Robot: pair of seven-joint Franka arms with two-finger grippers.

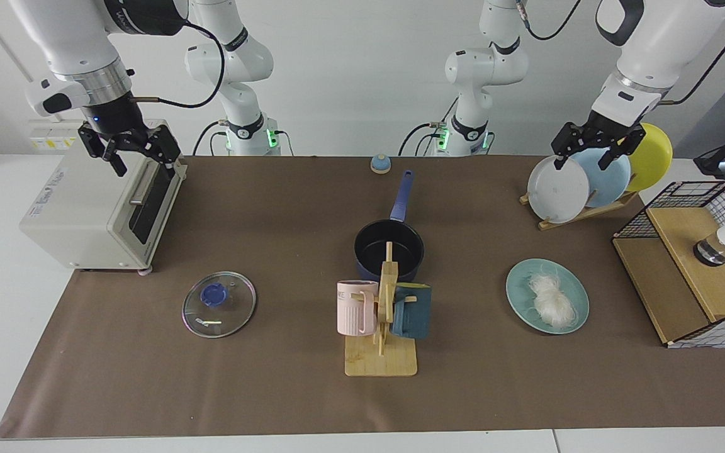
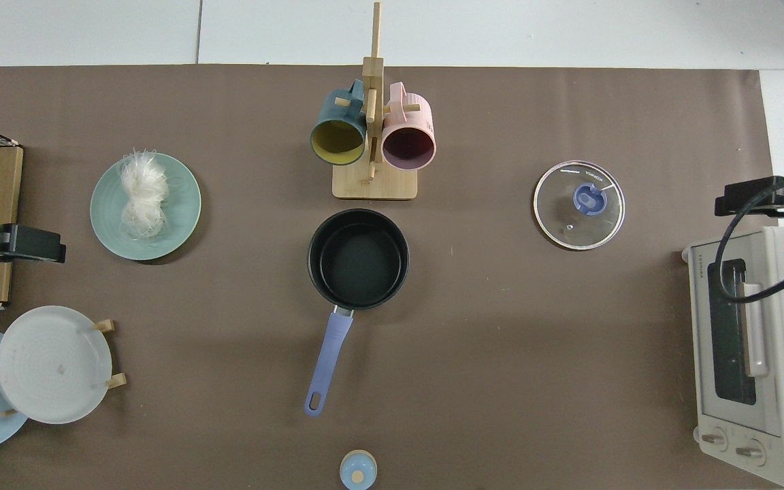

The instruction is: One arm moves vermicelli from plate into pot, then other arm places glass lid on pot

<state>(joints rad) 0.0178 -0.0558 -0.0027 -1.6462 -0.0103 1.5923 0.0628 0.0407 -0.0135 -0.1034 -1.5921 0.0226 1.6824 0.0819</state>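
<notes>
We see pale, tangled vermicelli (image 1: pixel 552 301) heaped on the teal plate (image 1: pixel 519 294); left tool (image 1: pixel 595 152) and right tool (image 1: pixel 139 153) hang wide, empty.

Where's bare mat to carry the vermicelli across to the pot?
Bare mat lies between the teal plate and the saucepan, and likewise between saucepan and glass lid. It is crowded at the mug rack, which stands close by the saucepan's rim.
</notes>
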